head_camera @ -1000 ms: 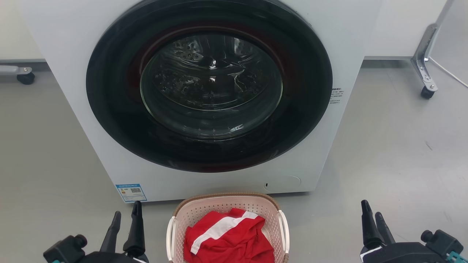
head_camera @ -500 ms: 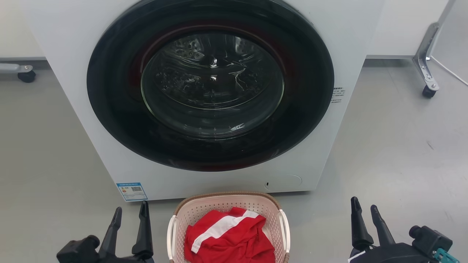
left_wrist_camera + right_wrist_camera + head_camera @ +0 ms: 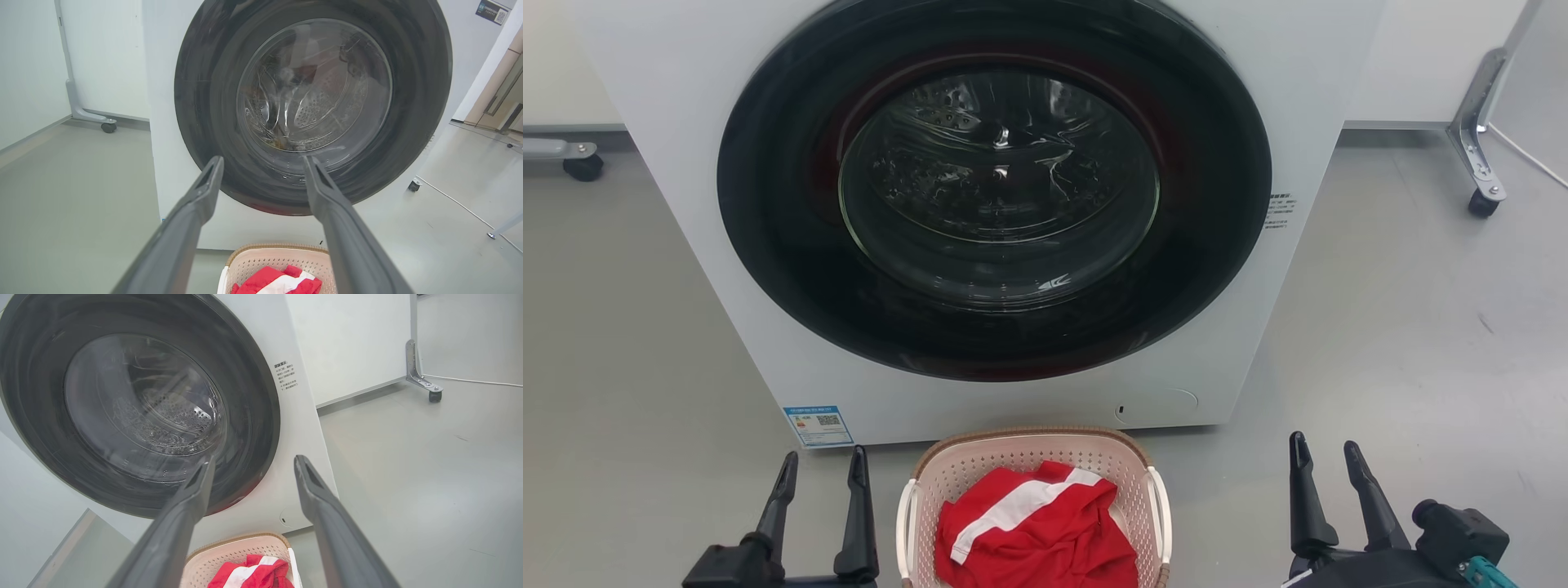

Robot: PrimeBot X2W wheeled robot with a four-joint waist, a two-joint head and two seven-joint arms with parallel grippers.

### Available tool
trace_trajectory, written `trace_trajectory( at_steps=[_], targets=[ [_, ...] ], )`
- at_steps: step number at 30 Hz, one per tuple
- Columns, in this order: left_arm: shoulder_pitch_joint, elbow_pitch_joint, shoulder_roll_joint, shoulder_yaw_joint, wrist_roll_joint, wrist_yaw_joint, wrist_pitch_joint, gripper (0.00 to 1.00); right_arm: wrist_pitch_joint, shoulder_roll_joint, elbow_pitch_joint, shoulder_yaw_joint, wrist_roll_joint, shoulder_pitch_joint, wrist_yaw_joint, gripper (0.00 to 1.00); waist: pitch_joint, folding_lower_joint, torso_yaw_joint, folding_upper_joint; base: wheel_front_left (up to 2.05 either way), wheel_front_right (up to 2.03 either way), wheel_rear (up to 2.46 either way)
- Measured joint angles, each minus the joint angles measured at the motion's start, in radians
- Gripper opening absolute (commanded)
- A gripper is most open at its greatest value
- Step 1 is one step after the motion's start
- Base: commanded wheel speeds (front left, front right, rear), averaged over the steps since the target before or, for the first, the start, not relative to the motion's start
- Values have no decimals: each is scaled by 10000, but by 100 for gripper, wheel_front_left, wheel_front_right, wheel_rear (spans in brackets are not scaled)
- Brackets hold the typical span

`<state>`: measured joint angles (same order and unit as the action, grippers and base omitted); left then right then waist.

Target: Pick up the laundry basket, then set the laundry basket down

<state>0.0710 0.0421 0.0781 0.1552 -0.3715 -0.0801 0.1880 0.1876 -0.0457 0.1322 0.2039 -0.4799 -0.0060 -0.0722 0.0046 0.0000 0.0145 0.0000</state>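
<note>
The laundry basket (image 3: 980,474), pale pink-beige with a brown rim and white side handles, sits on the floor at the bottom centre of the head view, right in front of the washer. A red garment with a white stripe (image 3: 1033,531) lies in it. My left gripper (image 3: 823,465) stands open to the basket's left, a short way from its handle. My right gripper (image 3: 1325,456) stands open farther off to the basket's right. Both hold nothing. The basket (image 3: 261,259) lies low in the left wrist view below the open gripper (image 3: 263,161), and the basket (image 3: 229,551) lies below the open gripper (image 3: 253,461) in the right wrist view.
A white front-loading washer (image 3: 1290,98) with a shut dark round door (image 3: 992,188) stands directly behind the basket. Grey floor (image 3: 1405,327) spreads on both sides. Castor legs of white panels stand at the far right (image 3: 1482,200) and far left (image 3: 580,163).
Both grippers have moved inward toward the basket and slightly forward, the left one rightward and the right one leftward. The basket has stayed where it was.
</note>
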Motion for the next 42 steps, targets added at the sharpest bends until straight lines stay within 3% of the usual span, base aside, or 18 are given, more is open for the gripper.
trace_trajectory(
  at_steps=[17,42],
  targets=[
    [365,-284,-10,439,2228,-374,617,100,617,-10,-435,431,2389,217,-347,100,-63,0,17,0,0,0,0],
    [561,-217,-82,412,2232,-345,617,100,617,-10,-497,383,2418,416,-332,100,-161,0,10,0,0,0,0]
  ],
)
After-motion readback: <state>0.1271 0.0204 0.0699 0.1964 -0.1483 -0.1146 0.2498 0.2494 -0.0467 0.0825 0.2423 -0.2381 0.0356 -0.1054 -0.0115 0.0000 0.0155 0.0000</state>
